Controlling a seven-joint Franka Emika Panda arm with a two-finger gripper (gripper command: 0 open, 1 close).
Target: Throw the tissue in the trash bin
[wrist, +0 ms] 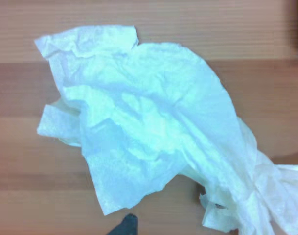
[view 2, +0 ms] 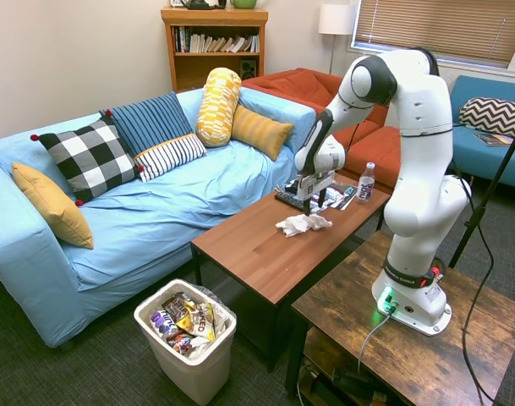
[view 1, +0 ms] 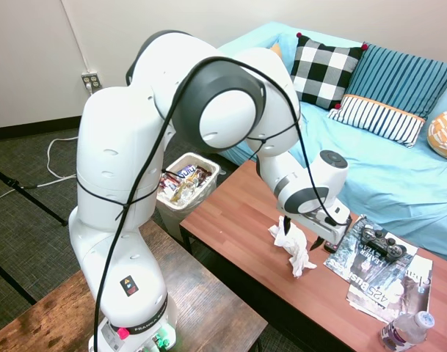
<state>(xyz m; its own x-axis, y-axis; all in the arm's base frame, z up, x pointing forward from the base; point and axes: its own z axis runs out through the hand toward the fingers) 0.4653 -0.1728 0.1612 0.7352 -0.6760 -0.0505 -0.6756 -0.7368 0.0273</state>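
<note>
Right now my claw (view 2: 310, 201) hangs low over the wooden coffee table (view 2: 257, 254), and the tissue (view 2: 304, 223) lies crumpled on the boards just beneath and a little in front of it. In the wrist view the tissue (wrist: 153, 132) fills most of the picture, spread on the reddish wood with a thinner tail trailing off to one side. My fingers are apart — their black tips show below the wrist in both wide views. Just behind my claw lie magazines (view 1: 381, 275) with a black game controller (view 1: 382, 240) on top, and a water bottle (view 2: 366, 183) beyond. The trash bin (view 2: 189, 355) stands on the carpet well away from my claw, off the table's far end — snack wrappers (view 2: 185, 321) inside.
</note>
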